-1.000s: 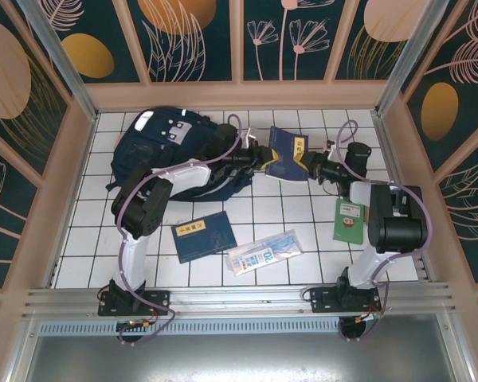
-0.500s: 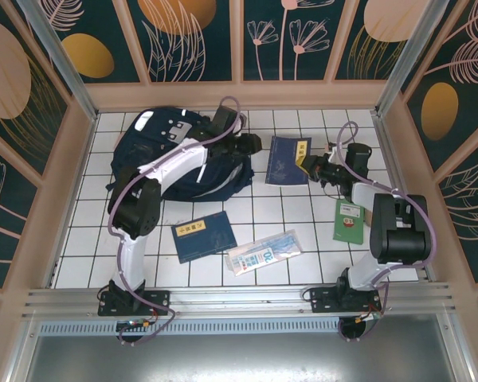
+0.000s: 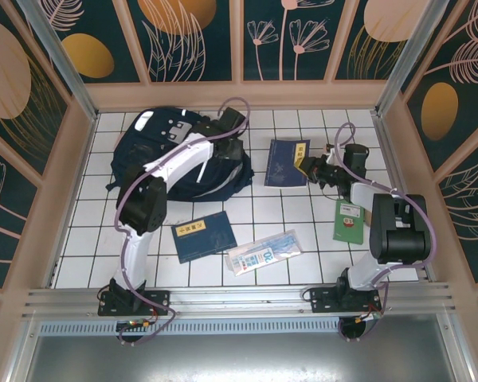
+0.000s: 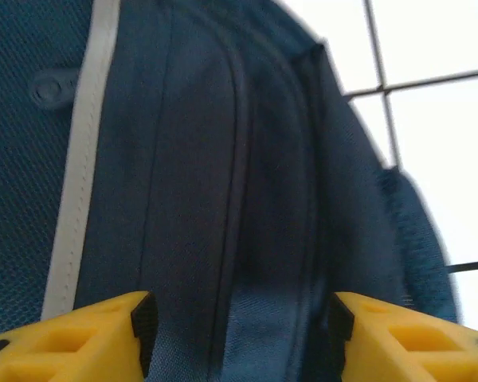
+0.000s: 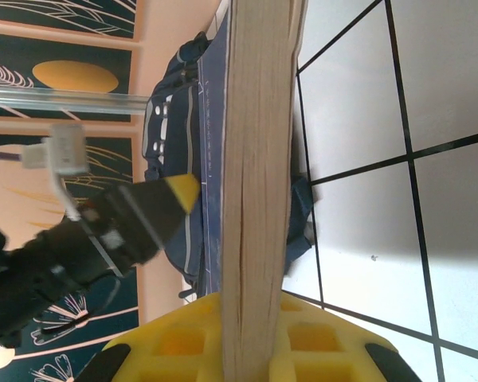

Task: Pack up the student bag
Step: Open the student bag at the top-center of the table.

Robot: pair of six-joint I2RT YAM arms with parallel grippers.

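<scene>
While the right pincer (image 5: 253, 334) is clamped on the right edge of a dark navy book with a yellow label (image 3: 284, 163), its yellow fingers (image 5: 342, 342) press both covers and the cream page block runs straight up between them. Seen from above, that book hangs tilted over the white tiled surface (image 3: 263, 208), just right of the student bag (image 3: 171, 151), a large dark navy fabric backpack lying at the far left of the surface near the back wall.

Over the bag's right side hovers the left pincer (image 4: 240, 326), its jaws standing apart. Its wrist view has navy cloth, stitched seams and a pale grey stripe (image 4: 80, 159) running left of the gap between the two yellow fingertips (image 4: 103, 334); whether they touch the cloth I cannot tell.

Nearer the arm bases lie a blue hardcover book (image 3: 203, 235), a clear plastic-wrapped packet (image 3: 263, 252) just beside it to the right, and a green booklet (image 3: 349, 221) close to the right arm.
</scene>
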